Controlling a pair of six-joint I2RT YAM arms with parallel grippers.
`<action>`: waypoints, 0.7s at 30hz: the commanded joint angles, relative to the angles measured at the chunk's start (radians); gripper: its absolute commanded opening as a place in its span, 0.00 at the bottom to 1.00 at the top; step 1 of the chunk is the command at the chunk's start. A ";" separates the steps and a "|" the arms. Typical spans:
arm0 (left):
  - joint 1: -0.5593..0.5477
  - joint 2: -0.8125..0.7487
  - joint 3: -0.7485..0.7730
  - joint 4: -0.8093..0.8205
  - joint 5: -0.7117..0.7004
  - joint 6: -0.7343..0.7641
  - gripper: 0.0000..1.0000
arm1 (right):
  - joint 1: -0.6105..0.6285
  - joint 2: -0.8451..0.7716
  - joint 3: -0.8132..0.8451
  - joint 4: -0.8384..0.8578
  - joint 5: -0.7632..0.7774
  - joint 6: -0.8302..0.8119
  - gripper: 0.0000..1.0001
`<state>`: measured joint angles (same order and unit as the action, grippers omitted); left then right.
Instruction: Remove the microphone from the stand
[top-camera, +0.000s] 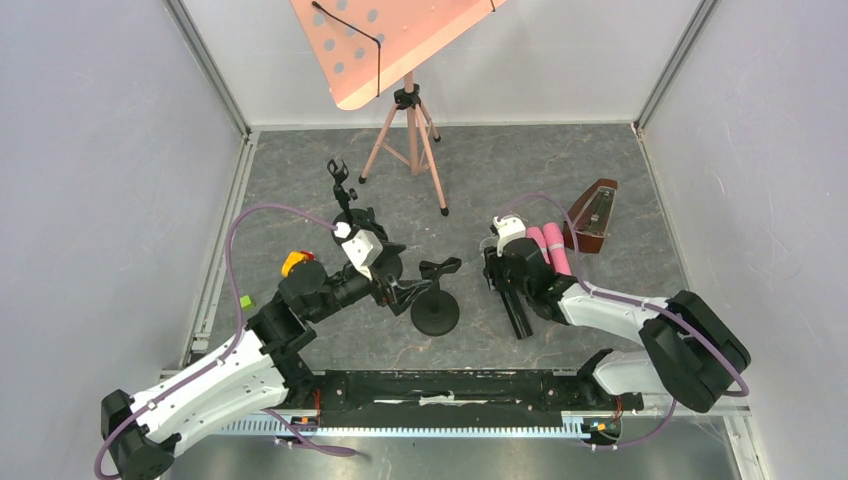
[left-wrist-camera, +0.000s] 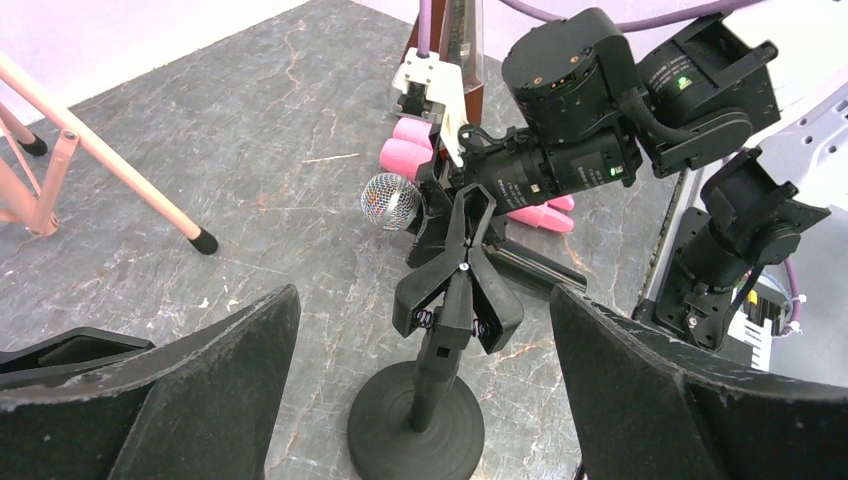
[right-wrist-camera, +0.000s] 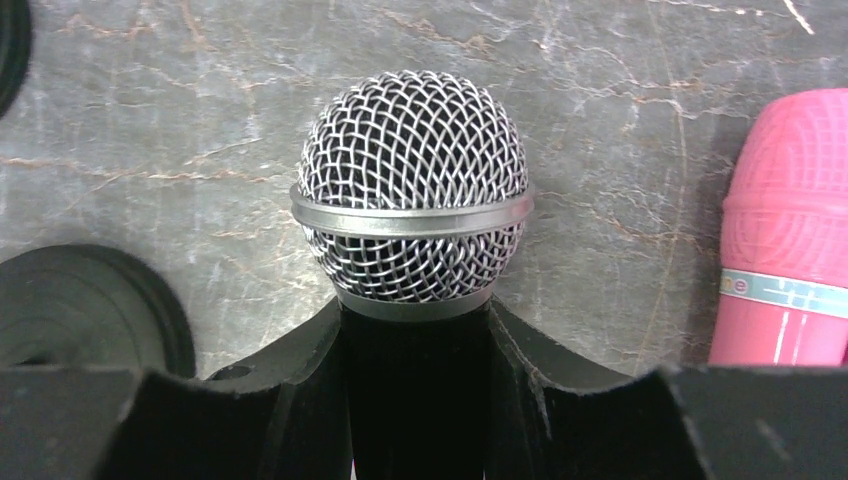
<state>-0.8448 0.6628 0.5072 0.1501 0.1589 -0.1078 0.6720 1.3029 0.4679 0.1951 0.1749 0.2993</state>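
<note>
The black microphone stand (top-camera: 435, 313) stands on its round base, and its spring clip (top-camera: 438, 268) is empty. In the left wrist view the stand (left-wrist-camera: 415, 420) sits between my fingers, with the clip (left-wrist-camera: 455, 290) above the base. My left gripper (top-camera: 403, 287) (left-wrist-camera: 422, 300) is open, with a finger on either side of the stand and neither touching it. My right gripper (top-camera: 497, 262) (right-wrist-camera: 415, 330) is shut on the black microphone (top-camera: 517, 312), right of the stand and low over the table. The silver mesh head (right-wrist-camera: 412, 185) (left-wrist-camera: 390, 200) sticks out past the fingertips.
Two pink microphones (top-camera: 550, 250) (right-wrist-camera: 790, 230) lie just right of my right gripper, with a brown metronome (top-camera: 592, 215) beyond them. A pink music stand (top-camera: 410, 110) is at the back. A small black clip stand (top-camera: 340, 180), an orange-yellow object (top-camera: 295, 262) and a green cube (top-camera: 245, 300) are on the left.
</note>
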 joint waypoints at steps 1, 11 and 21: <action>-0.002 -0.027 0.008 0.029 -0.017 -0.037 1.00 | -0.005 0.028 -0.013 0.058 0.114 0.009 0.45; -0.002 -0.044 -0.008 0.037 -0.014 -0.029 1.00 | -0.005 0.101 0.004 0.023 0.222 -0.009 0.51; -0.002 -0.053 -0.019 0.042 -0.022 -0.024 1.00 | -0.005 0.047 0.015 -0.018 0.210 -0.021 0.55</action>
<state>-0.8448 0.6178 0.4950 0.1539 0.1551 -0.1101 0.6712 1.4029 0.4603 0.2089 0.3744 0.2951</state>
